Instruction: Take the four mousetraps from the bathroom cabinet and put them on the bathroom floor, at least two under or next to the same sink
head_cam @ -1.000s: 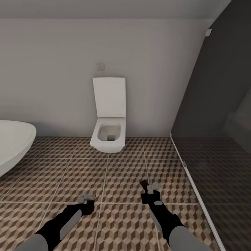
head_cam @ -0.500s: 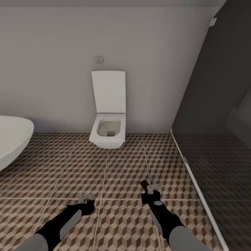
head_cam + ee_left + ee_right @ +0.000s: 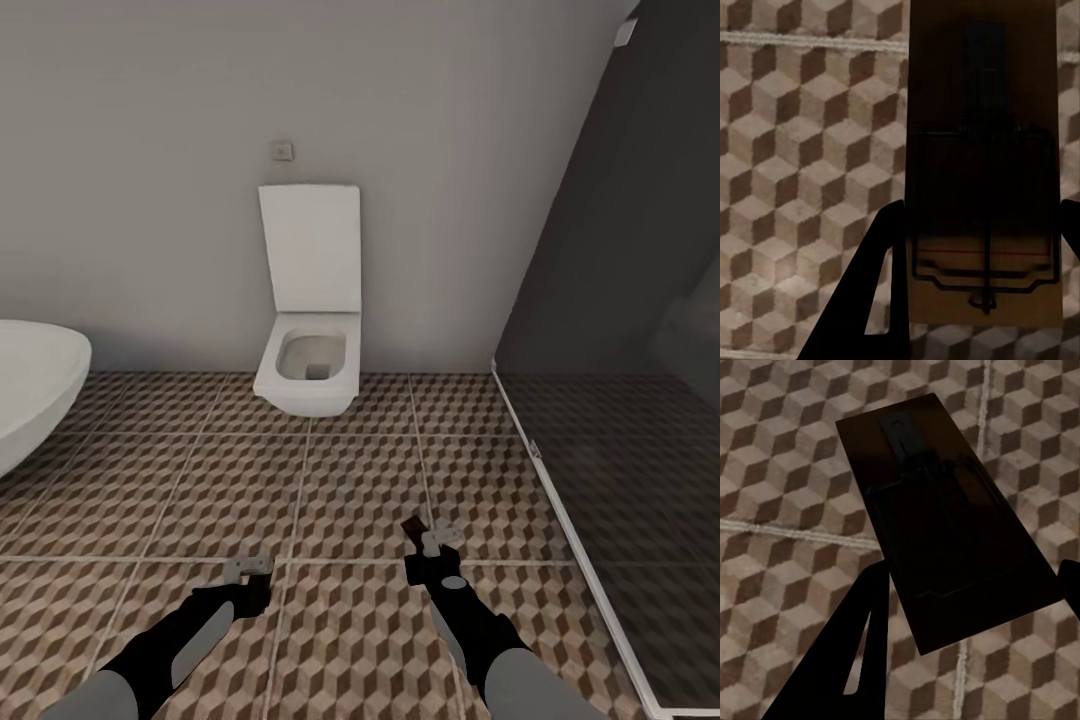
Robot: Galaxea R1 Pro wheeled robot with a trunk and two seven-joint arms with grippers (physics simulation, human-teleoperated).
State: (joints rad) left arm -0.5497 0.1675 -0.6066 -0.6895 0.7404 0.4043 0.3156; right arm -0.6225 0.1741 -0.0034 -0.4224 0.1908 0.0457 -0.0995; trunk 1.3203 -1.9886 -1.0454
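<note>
**Traps in both grippers, sink not in sight**

Mousetraps are riding one to each arm: the left gripper is clamping a mousetrap between its dark fingers, and the right gripper is gripping a second mousetrap the same way, both hanging above the bathroom floor. So two traps are out of the cabinet but not yet set down; the other two I am judging as undone. The robot is facing a white toilet against a plain pale wall, with a bathtub curving in at the left and a dark shower screen standing at the right. The floor is showing cube-patterned tiles with pale grout.
</note>
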